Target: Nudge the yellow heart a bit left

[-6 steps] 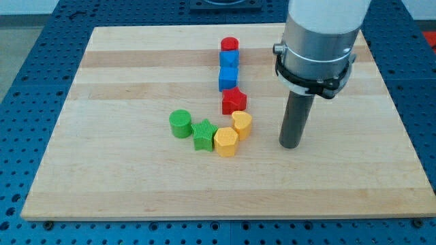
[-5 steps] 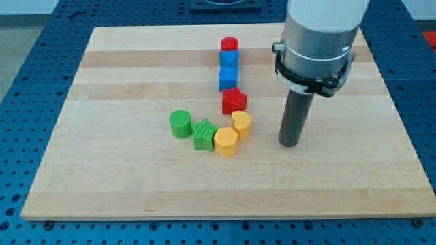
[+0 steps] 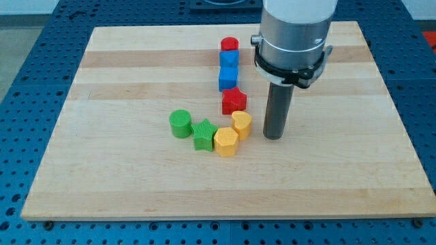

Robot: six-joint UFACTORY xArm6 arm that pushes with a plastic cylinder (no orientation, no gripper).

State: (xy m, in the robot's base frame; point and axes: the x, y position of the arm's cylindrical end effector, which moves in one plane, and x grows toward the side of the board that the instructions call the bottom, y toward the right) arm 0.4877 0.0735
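Note:
The yellow heart (image 3: 242,124) sits near the board's middle, touching a yellow hexagon block (image 3: 225,141) at its lower left and just below a red star (image 3: 234,101). My tip (image 3: 273,136) rests on the board a short way to the right of the yellow heart, with a small gap between them. The rod stands upright under the arm's grey cylinder.
A green star (image 3: 204,134) and a green cylinder (image 3: 180,124) lie left of the yellow hexagon. Above the red star stand two blue blocks (image 3: 228,77) (image 3: 229,59) and a red cylinder (image 3: 229,45) in a column. The wooden board (image 3: 122,184) lies on a blue perforated table.
My tip has slid left, from well right of the yellow heart to close beside it. The blocks have not moved.

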